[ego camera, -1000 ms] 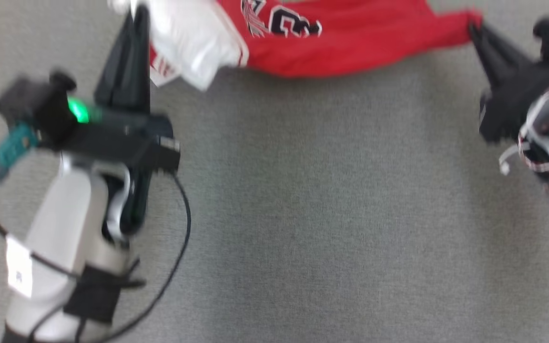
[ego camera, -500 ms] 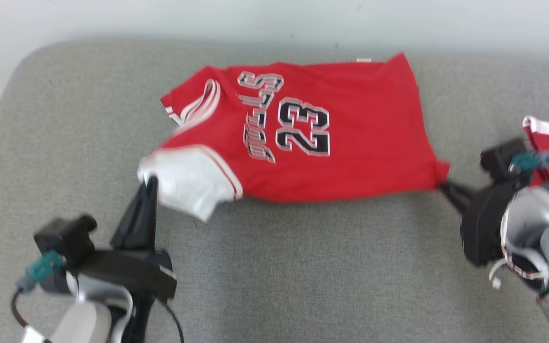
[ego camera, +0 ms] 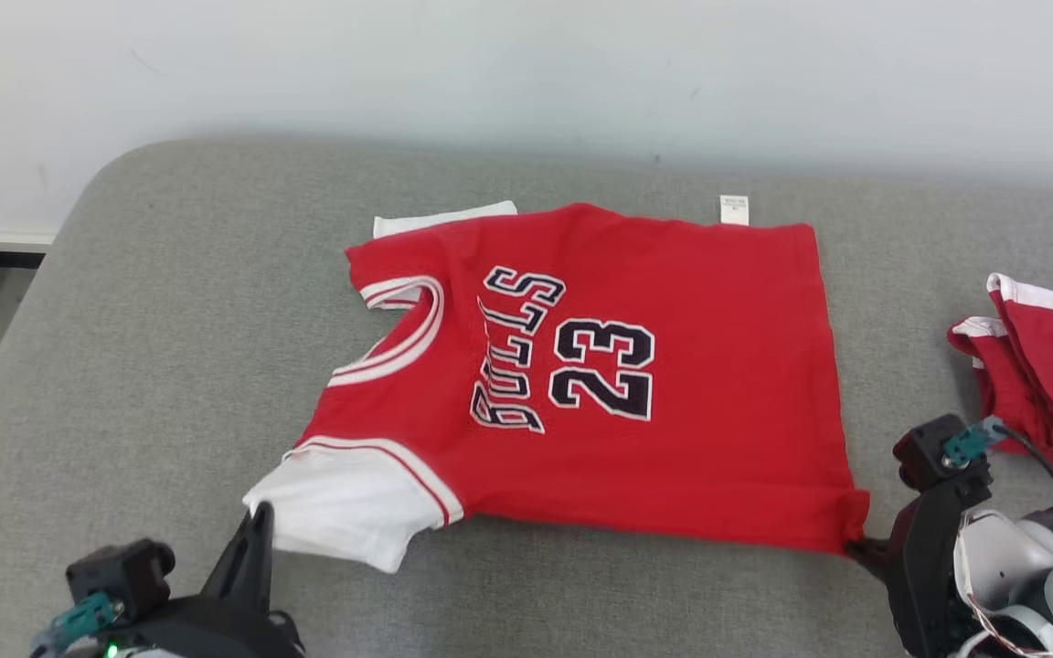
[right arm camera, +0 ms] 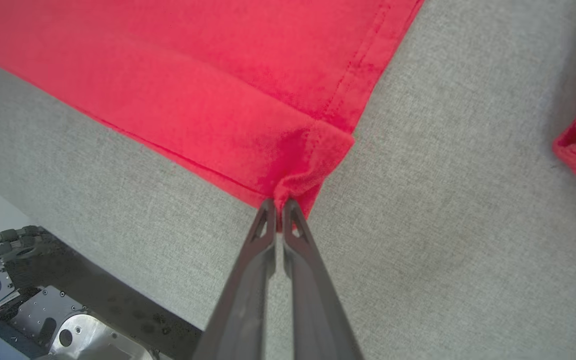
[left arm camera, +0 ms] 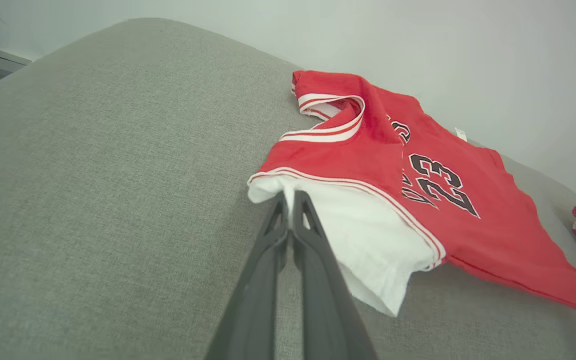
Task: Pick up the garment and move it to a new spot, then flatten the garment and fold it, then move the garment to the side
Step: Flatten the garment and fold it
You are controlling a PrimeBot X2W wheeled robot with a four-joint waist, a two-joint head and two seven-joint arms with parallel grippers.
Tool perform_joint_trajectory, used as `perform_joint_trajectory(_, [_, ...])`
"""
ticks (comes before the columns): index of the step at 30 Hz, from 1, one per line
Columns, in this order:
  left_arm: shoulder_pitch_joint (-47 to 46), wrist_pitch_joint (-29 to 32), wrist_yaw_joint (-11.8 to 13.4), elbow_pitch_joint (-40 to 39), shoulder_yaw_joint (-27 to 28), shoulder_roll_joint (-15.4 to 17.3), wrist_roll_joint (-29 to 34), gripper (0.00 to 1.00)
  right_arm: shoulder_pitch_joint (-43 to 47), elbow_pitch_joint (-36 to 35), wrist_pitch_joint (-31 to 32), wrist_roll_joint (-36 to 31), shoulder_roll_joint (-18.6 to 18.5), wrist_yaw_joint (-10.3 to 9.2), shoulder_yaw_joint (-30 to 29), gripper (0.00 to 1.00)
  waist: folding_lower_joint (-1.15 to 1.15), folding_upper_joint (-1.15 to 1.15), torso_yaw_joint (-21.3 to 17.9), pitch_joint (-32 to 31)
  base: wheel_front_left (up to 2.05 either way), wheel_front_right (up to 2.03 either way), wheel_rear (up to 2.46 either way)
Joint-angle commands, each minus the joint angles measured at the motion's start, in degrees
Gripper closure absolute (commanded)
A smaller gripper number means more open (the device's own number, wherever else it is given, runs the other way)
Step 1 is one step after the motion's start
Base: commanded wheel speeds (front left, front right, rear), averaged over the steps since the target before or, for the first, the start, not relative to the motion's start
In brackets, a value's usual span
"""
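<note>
I have the garment (ego camera: 673, 457), a red jersey lettered "BULLS 23", lying spread across the middle of the head view on the grey padded worktop (ego camera: 170, 320). Its neck is toward the left of the frame and its hem toward the right.

My left gripper (ego camera: 259, 516), at the lower left, is pinched closed on the near white sleeve (ego camera: 344, 512) at the jersey's lower left corner. In the left wrist view the two dark fingers meet on that sleeve's edge.

My right gripper (ego camera: 857, 548), at the lower right, is clamped on the red hem corner. The right wrist view shows the cloth bunched into a small fold between its tips.

A small white label (ego camera: 734, 208) sticks out at the jersey's upper right edge. A second red-and-white piece of clothing (ego camera: 1047, 356) lies at the right edge of the frame, apart from the jersey. A pale wall (ego camera: 526, 73) runs along the top.
</note>
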Motion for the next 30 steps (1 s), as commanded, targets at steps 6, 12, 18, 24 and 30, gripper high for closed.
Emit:
perform_joint_trajectory(6, [4.3,3.4,3.5,-3.6,0.9,1.8,-0.4,1.0,4.3,-4.6,6.1,1.4,1.2,-0.05,-1.7,1.0,0.01,0.01,0.6,-0.3,0.0,0.0,0.0])
perform_joint_trajectory(12, [8.2,5.9,6.7,-6.4,1.5,2.6,-0.5,1.0,7.3,-7.2,11.3,0.7,2.0,-0.05,-3.9,1.0,0.01,0.01,1.3,0.0,0.0,0.0,0.0])
perform_joint_trajectory(18, [12.0,9.0,8.5,-8.9,0.7,2.9,-0.9,1.0,9.8,-9.6,15.3,0.0,3.5,-0.05,-6.5,1.0,0.01,0.01,2.3,0.5,0.0,0.0,0.0])
perform_joint_trajectory(24, [14.6,12.3,9.4,-12.4,-0.2,3.9,-1.5,1.0,11.5,-11.3,17.6,-1.1,4.9,-0.05,-9.3,1.0,0.01,0.01,3.6,1.3,0.0,0.0,0.0])
perform_joint_trajectory(30, [15.5,15.4,9.8,-15.5,-1.2,5.0,-1.9,1.0,13.8,-14.3,20.0,-1.7,6.1,-0.04,-12.3,1.0,0.01,0.01,4.3,1.9,0.0,0.0,0.0])
